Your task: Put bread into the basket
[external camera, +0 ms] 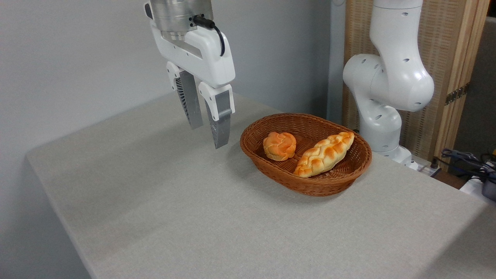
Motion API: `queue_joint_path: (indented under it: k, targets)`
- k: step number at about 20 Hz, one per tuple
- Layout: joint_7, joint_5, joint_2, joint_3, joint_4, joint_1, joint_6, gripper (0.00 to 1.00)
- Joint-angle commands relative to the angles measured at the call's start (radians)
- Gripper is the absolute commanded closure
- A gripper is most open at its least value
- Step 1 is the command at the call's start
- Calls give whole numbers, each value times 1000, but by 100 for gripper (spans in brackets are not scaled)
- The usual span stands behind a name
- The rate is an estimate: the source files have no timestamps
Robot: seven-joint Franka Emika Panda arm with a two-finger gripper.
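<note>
Your counter [193, 217] carries only the basket [306, 184]. In it the bread [324, 154] lies slantwise, with a small round bun [279, 145] just beside it on the left. Your tool [209, 133] hangs left of the basket, released, gripping nothing.

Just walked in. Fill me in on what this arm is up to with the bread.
Nothing is being handled right now. The end effector hangs above the table, left of the basket, holding nothing, its fingers wide apart. The long braided bread already lies inside the basket, next to a small round bun. Judging from how things lie, the bread is in place.
</note>
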Motion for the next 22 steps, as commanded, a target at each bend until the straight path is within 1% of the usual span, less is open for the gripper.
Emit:
queue_joint_path:
  k: [1,4,6,8,14,18,22]
  targets:
    - [-2,-6,4,-29,-13,27,31,0]
    - [1,-3,7,-22,-13,30,36,0]
    - [19,-3,5,-10,-14,23,42,0]
    - [16,-2,5,0,-14,15,50,0]
    - [10,-6,5,0,-23,13,60,0]
    - [9,-12,11,-13,-23,24,77,0]
    - [12,-12,11,-22,-30,26,77,0]
